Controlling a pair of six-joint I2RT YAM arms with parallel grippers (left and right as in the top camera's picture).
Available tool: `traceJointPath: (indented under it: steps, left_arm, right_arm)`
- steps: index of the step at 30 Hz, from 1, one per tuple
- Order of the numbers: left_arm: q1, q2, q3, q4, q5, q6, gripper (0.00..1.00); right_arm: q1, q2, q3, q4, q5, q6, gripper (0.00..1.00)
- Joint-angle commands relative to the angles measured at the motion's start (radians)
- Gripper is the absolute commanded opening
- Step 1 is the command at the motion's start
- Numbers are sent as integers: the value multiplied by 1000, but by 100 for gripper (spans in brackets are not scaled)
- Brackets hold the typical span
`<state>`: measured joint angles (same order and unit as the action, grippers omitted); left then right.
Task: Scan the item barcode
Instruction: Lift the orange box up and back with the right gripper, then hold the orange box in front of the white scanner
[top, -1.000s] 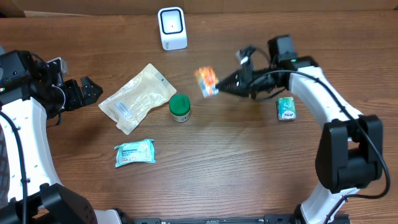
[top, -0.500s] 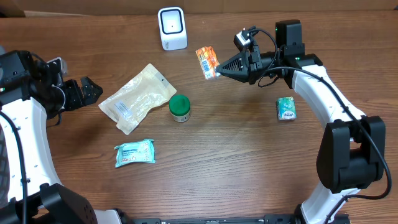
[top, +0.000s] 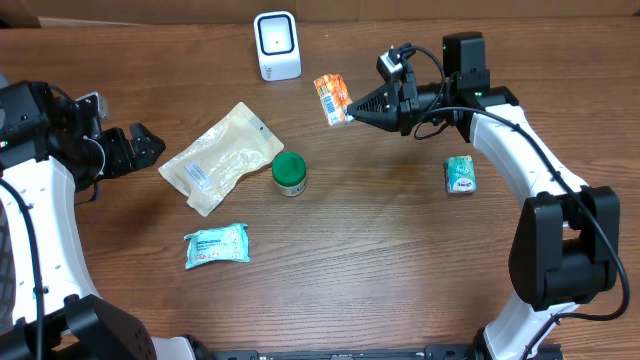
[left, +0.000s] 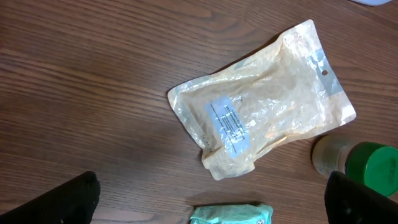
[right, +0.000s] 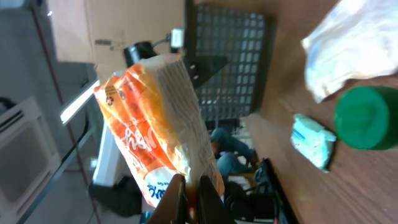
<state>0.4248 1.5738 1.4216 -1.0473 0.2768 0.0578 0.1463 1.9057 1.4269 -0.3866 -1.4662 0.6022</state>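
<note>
**Right arm holds the orange packet up near the scanner**

At the far left, your left gripper (top: 150, 146) hovers above the wooden table (top: 380, 260) with its jaws spread wide and nothing between them. In the left wrist view only its two dark fingertips (left: 71, 200) show, at the bottom corners.

Just to its right a clear plastic pouch (top: 222, 158) with a white label lies flat and skewed. Below it lies a teal wipes pack (top: 216, 246), apart from the pouch. A small jar with a green lid (top: 290, 172) stands upright just beside the pouch's right edge.

The white scanner (top: 277, 45) stands upright at the table's far edge, well above the jar.

To the scanner's right you have the task's item, an orange snack packet (top: 333, 99), lifted off the table and tilted. Your right gripper (top: 352, 115) is clamped tight on its lower right edge. In the right wrist view the packet (right: 155, 137) shows an orange face and a white panel of fine print; you cannot tell a barcode there.

Further right, a small green pack (top: 460, 175) lies on the table under the right arm.
</note>
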Motion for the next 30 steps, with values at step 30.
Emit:
traceJointPath:
  steps: [30]
  left_arm:
    - [-6,-10,0,3,4,-10,100]
  right_arm:
    - [169,319,1068,-934,1097,-290,4]
